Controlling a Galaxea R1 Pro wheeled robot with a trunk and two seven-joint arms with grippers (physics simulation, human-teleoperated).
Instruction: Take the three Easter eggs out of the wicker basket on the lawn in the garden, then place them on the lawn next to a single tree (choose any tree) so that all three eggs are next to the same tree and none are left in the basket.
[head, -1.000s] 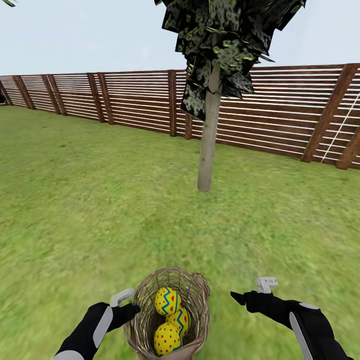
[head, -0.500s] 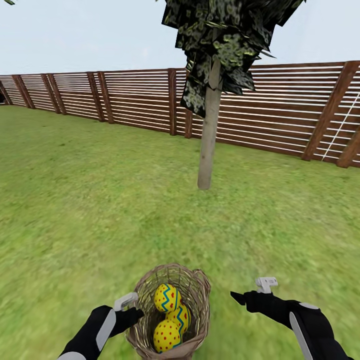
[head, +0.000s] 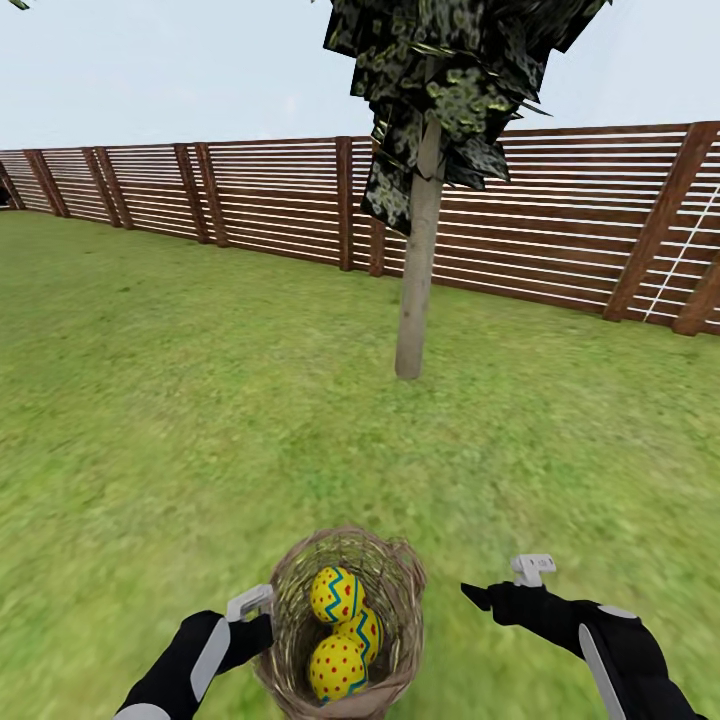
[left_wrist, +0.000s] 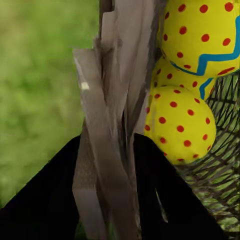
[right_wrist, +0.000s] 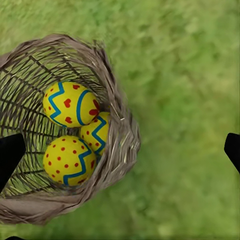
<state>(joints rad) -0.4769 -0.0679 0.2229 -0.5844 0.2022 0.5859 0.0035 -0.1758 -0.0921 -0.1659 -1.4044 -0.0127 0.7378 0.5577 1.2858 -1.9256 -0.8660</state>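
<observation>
Basket (head: 345, 620) sits near, centre, on the lawn (head: 150, 420), all three eggs (head: 337, 594) inside, stacked near to far; none removed yet. Left tool (head: 262, 628) pinches the basket's left rim: in the left wrist view the woven wall (left_wrist: 107, 140) runs between the two dark fingers (left_wrist: 45, 200). Over the last second the left tool has pushed in against the rim and the basket has shifted slightly right and tilted; the eggs moved with it. Right tool (head: 500, 585) hovers right of the basket, apart from it, unchanged; the right wrist view shows its tips (right_wrist: 10, 155) spread wide, holding nothing. Tree (head: 415, 290) stands far, centre, before the fence (head: 250, 200). Judgement: the basket is being carried or steadied; eggs still to unload.
</observation>
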